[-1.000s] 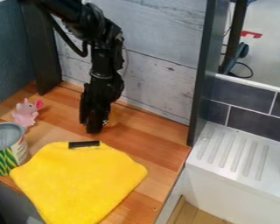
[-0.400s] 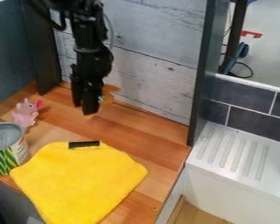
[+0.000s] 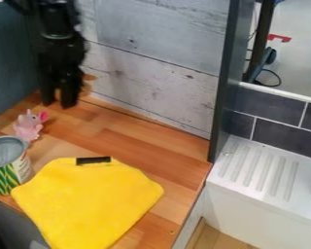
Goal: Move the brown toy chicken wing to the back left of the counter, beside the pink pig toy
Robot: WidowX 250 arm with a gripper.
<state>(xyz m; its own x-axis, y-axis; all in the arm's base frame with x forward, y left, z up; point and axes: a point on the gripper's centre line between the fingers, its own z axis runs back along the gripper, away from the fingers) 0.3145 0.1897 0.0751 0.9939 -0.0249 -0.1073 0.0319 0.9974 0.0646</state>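
Pink big-eared toy [image 3: 28, 127], perhaps rubbery, near the black gripper [image 3: 58, 103], its jaws slightly apart and holding something brown.

The gripper [image 3: 59, 103] blurs at ten o'clock; edges crop the arm [image 3: 56, 24] at eleven, can [image 3: 1, 177] at eight, cloth [image 3: 87, 202] at seven.
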